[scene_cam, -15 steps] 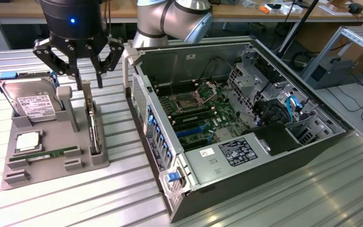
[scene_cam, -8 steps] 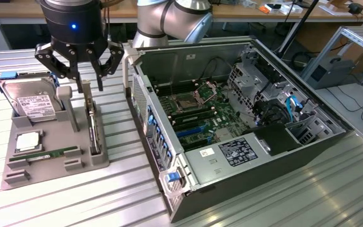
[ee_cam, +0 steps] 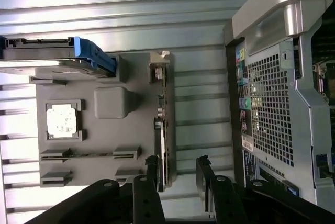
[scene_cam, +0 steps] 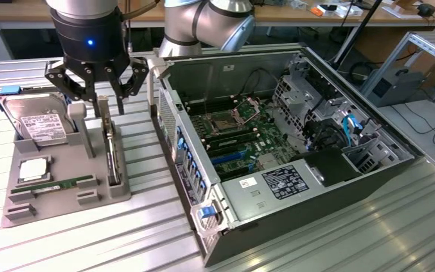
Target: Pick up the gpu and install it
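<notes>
1. The slatted metal bench (scene_cam: 66, 238) carries everything: an open case (scene_cam: 323, 221) on the exterior view's right and a grey tray (scene_cam: 66, 198) on its left, set close together.
2. The case lies on its side with its panel off and the board (scene_cam: 240, 141) exposed. The gpu is not in it.
3. The arm (scene_cam: 202, 22) comes down over the tray, not over the case.
4. The tray holds a hard drive (scene_cam: 40, 122), a chip (scene_cam: 34, 170) and a memory stick (scene_cam: 55, 185). The gpu sits along the tray's edge nearest the case.
5. The gripper (scene_cam: 102, 101) hangs above the tray with its jaws part open, holding nothing and touching nothing. In the wrist view the card runs up between the two fingers (ee_cam: 152, 174), closer to one than to the other.
6. The gpu (scene_cam: 111, 156) is thin and dark and stands on its long edge in its slot in the tray.
7. My read is that this is the pick-up step, at the approach stage, with nothing lifted or installed yet.
8. I judge the grasp calls for the card to sit midway between the fingers. The squeeze should land on its flat faces, and the pull should go straight up out of the slot. With a card this thin, an off-centre finger could land on its top edge or push it sideways.
</notes>
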Motion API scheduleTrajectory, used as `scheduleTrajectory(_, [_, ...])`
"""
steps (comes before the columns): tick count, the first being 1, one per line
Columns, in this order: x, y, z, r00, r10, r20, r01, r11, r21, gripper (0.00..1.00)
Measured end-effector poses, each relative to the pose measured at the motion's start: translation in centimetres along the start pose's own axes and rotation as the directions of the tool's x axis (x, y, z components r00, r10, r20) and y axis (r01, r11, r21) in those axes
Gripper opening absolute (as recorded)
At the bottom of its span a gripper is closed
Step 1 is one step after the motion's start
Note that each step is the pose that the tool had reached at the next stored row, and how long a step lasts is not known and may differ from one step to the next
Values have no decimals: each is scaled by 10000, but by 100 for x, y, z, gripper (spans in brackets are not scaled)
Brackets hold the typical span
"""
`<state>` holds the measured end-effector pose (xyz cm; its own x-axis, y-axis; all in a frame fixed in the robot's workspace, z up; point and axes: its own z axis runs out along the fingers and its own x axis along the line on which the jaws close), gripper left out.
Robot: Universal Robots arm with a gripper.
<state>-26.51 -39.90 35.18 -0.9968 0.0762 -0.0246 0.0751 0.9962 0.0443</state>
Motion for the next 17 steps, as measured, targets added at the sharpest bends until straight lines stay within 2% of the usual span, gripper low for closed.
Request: scheduleTrajectory(17, [17, -10, 196, 10000, 0, 0, 0, 10000, 0, 42])
